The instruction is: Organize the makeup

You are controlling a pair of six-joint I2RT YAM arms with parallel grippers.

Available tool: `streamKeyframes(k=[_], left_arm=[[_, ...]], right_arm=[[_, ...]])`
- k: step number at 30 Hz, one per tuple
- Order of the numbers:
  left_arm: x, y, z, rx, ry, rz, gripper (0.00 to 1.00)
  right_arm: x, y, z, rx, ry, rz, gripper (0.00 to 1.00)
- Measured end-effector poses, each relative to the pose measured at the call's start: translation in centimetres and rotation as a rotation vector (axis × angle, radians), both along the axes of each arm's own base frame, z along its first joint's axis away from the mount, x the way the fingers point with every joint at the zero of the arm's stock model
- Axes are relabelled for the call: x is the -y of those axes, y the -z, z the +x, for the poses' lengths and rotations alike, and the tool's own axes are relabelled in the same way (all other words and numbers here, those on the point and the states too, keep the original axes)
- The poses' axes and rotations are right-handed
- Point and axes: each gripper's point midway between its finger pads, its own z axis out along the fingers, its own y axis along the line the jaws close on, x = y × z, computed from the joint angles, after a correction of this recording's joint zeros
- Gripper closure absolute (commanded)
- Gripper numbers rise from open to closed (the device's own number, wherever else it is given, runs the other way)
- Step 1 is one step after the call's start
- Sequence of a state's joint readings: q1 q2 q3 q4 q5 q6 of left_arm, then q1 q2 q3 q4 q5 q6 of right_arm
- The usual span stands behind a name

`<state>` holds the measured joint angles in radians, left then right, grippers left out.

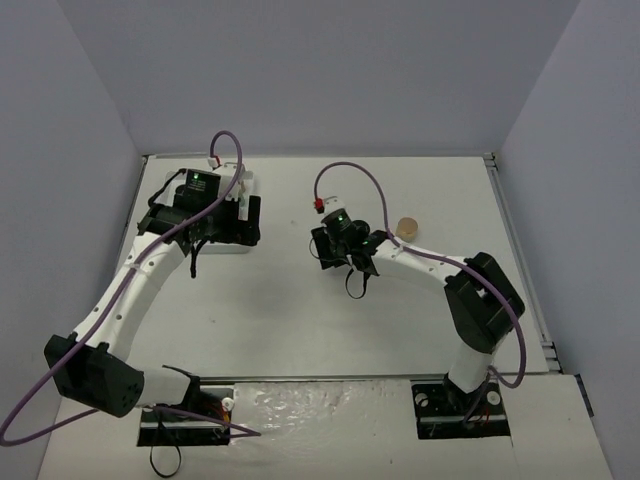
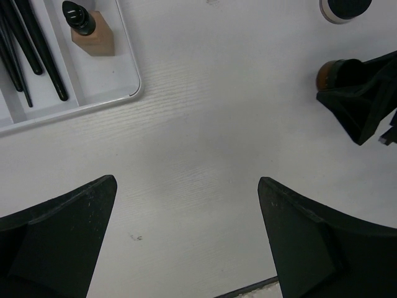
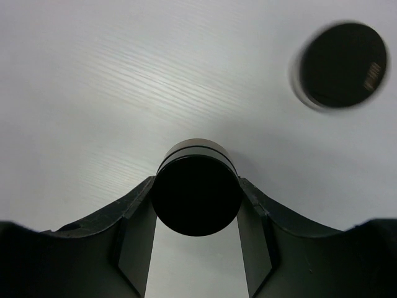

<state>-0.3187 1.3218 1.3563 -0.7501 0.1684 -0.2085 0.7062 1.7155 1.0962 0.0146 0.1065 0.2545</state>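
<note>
The near half of the table (image 1: 300, 330) lies bare, and so does the far right corner. A bare strip runs between the tray (image 2: 118, 71) near the far left corner and the right gripper (image 1: 338, 250) at mid-table. The left gripper (image 2: 186, 183) hangs over that strip, jaws spread wide. Brushes (image 2: 37, 49) and a bottle (image 2: 90, 34) take up the tray's slots. The right gripper, clamped on a jar (image 3: 197, 195), and the right arm (image 1: 420, 262) slanting in from the near right bar the middle. A tan compact (image 1: 407, 228) sits just beyond that arm.
</note>
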Motion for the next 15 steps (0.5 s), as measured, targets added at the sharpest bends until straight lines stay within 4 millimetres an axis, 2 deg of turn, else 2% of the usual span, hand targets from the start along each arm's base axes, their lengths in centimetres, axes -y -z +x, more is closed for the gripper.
streamKeyframes(k=[2,4,7,10,13,15], left_arm=[[-0.3,-0.5,-0.3,0.015,-0.009,0.004,0.03],[-0.6,-0.8,-0.7,0.027,-0.015,0.007,0.03],[-1.0,-1.1,-1.1,0.040,-0.025,0.013,0.03],[-1.3,-0.9,-1.7,0.038,-0.029,0.016,0.03],[-1.3,-0.1,-2.0,0.018,-0.030,0.019,0.03],[-1.3,0.4,-2.2,0.005,-0.031,0.019,0.03]], right_arm=[[-2.6,0.4,0.1,0.009,-0.079,-0.005,1.00],[-4.2,1.8,-0.4,-0.008,-0.145,-0.023,0.98],[-4.7,4.4,-1.6,-0.058,-0.202,-0.071,0.91],[-4.7,5.8,-1.9,-0.077,-0.223,-0.095,0.85],[-4.9,5.8,-1.8,-0.068,-0.234,-0.098,0.59],[-4.8,5.9,-1.8,-0.064,-0.239,-0.099,0.46]])
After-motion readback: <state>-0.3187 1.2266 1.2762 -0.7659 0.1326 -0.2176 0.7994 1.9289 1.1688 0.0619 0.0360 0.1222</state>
